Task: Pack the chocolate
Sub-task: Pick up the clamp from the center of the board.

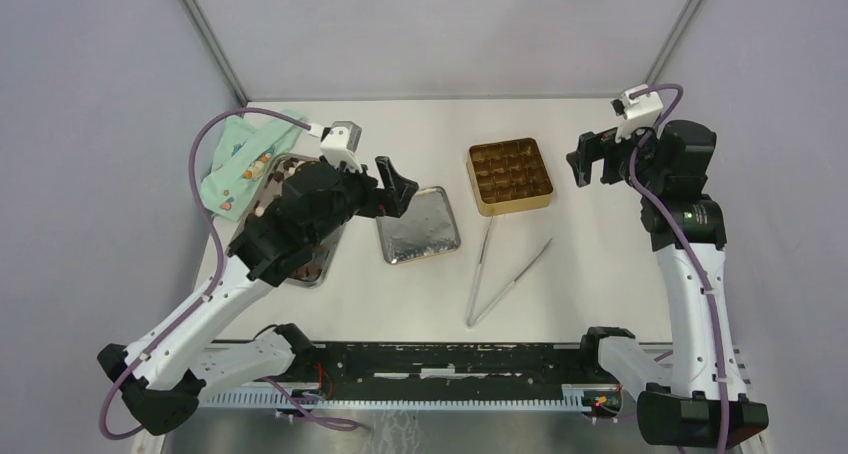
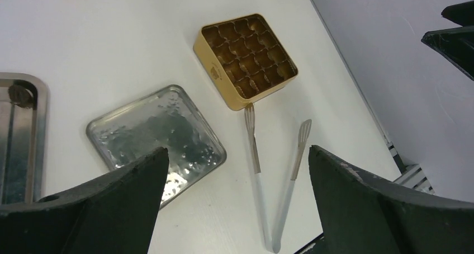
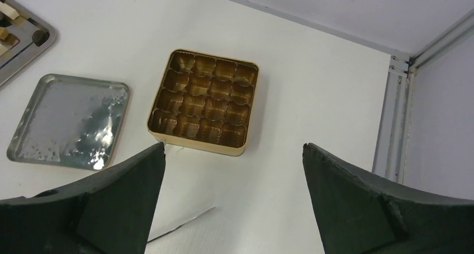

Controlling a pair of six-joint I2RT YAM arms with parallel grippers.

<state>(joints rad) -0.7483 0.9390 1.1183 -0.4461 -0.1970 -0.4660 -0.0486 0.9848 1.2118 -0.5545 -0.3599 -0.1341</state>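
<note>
The chocolate lies as small brown and cream chunks in a long steel tray at the left, mostly hidden under my left arm. Cream pieces show at the corner of the right wrist view. My left gripper hovers open above the tray's right side and a silver lid, with nothing between its fingers. My right gripper hangs open in the air to the right of the gold tin, holding nothing. The tin's compartments look empty.
Long metal tweezers lie spread in a V in front of the tin, tips toward it. A patterned green cloth is bunched at the back left beside the tray. The silver lid lies flat between tray and tin.
</note>
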